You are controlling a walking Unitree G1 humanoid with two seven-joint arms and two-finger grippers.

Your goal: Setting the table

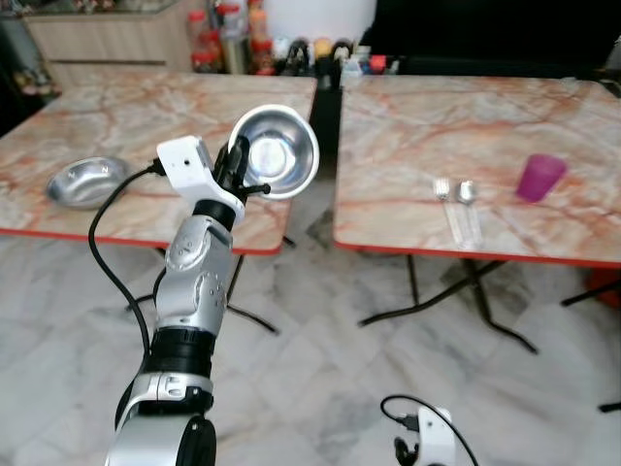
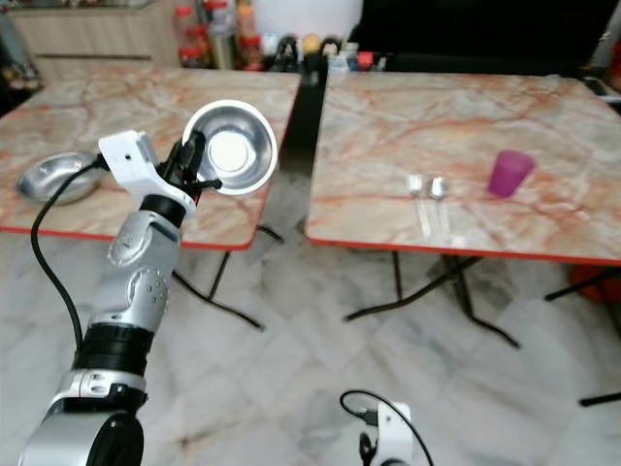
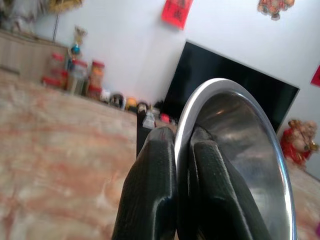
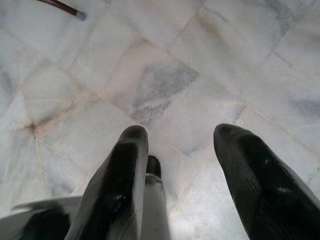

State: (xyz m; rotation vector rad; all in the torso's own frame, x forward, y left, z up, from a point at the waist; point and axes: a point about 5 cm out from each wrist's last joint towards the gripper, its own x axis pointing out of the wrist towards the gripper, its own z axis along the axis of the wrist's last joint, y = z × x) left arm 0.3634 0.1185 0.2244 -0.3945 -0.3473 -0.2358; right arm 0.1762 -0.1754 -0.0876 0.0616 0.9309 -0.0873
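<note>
My left gripper (image 3: pixel 182 165) pinches the bowl (image 1: pixel 277 151) by its rim, so it could slip and fall.

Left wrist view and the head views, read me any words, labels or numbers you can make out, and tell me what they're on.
No text can be read.
Red wall hanging: markings too blurred to read.
Jars behind the tables: labels too small to read.
Steel bowl in the left gripper, purple cup, fork and spoon: no markings visible.
</note>
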